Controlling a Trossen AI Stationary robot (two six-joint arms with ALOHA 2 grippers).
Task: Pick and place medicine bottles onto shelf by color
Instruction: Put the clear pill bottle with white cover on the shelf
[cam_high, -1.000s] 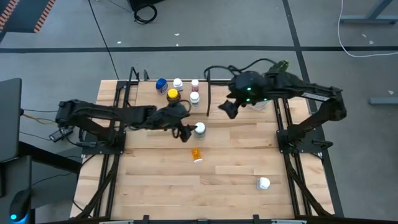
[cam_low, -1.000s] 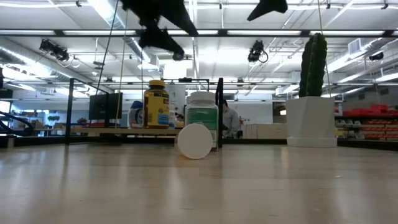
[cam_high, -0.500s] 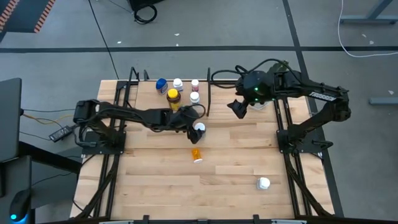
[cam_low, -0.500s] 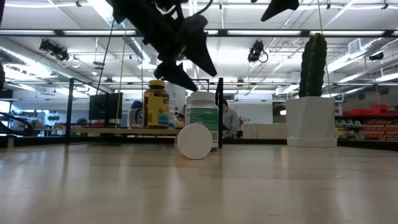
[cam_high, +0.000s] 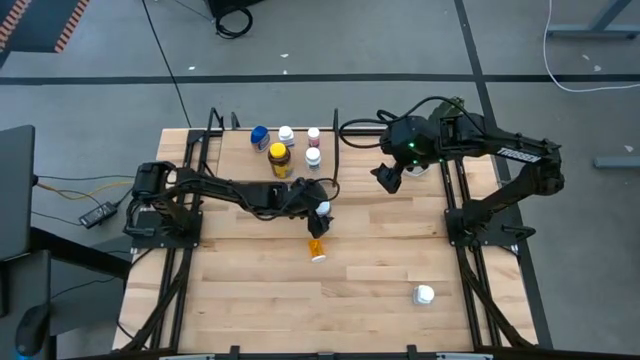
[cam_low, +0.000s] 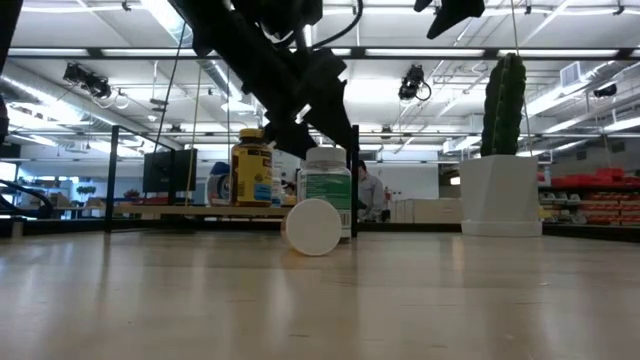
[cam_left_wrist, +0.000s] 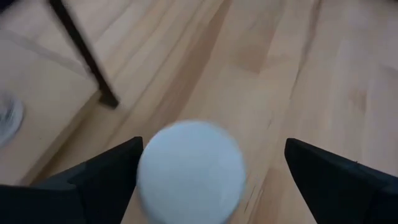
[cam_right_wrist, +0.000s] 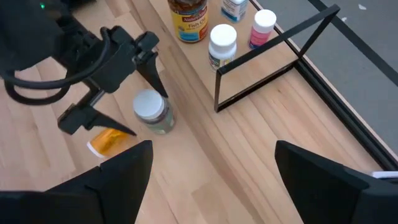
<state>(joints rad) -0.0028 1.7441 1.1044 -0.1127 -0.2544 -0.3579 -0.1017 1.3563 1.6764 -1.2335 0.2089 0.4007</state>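
My left gripper is open and low over a white-capped bottle with a green label that stands upright on the table. Its fingers stand on either side of the white cap; the right wrist view shows the same straddle. A small orange bottle lies on its side just nearer. On the shelf stand a blue bottle, an amber yellow-lidded one and three white-capped ones. Another white bottle stands near the front right. My right gripper hangs open above the table's far right.
A white pot with a green cactus stands at the far right, partly under my right arm. Black upright rods frame the shelf close behind the green-labelled bottle. Bare planks stretch across the near left of the table.
My left gripper has come down, and a little toward the table's right, at the green-labelled bottle, so its open fingers now flank the cap. My right gripper has drifted a little toward the right edge. The bottles have stayed put.
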